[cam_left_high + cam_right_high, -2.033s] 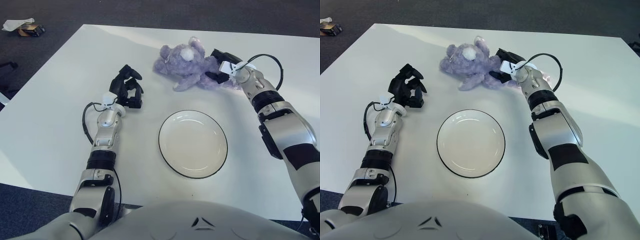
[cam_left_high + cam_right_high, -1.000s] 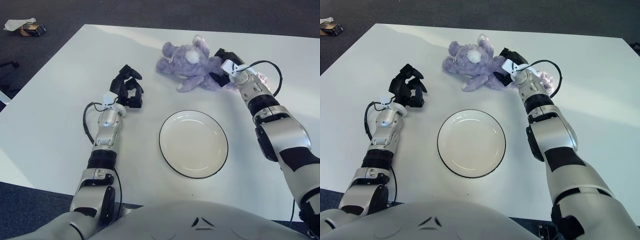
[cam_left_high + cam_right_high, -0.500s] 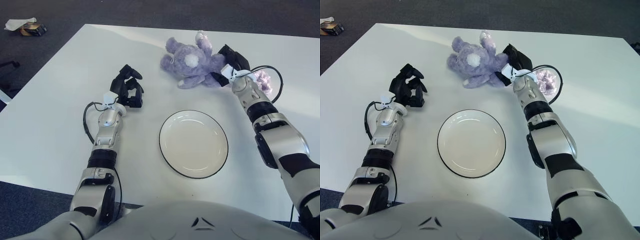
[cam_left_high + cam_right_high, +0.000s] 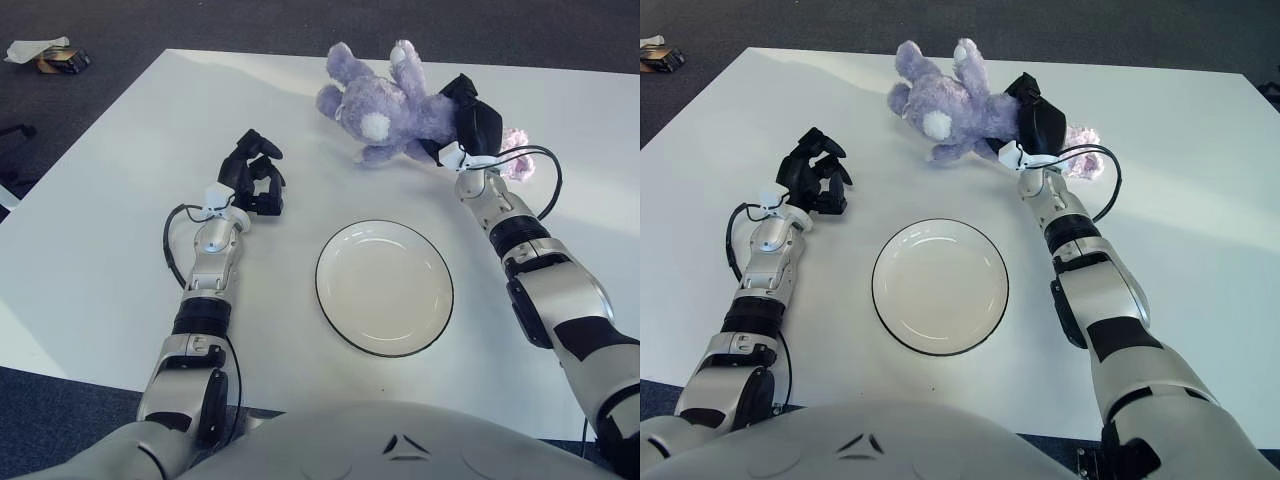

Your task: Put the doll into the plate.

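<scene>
A purple plush doll (image 4: 385,101) hangs tilted above the far part of the white table (image 4: 120,200), beyond the plate. My right hand (image 4: 468,122) is shut on the doll's right side and holds it up. The white plate (image 4: 384,287) with a dark rim lies bare in the middle of the table, nearer to me than the doll. My left hand (image 4: 253,172) shows to the left of the plate with its black fingers curled on nothing.
A black cable (image 4: 540,170) loops off my right wrist. Off the table's far left corner, small items (image 4: 50,54) lie on the dark carpet.
My right hand has lifted the doll off the table and turned it, raising it up and slightly back. The left hand has not moved.
</scene>
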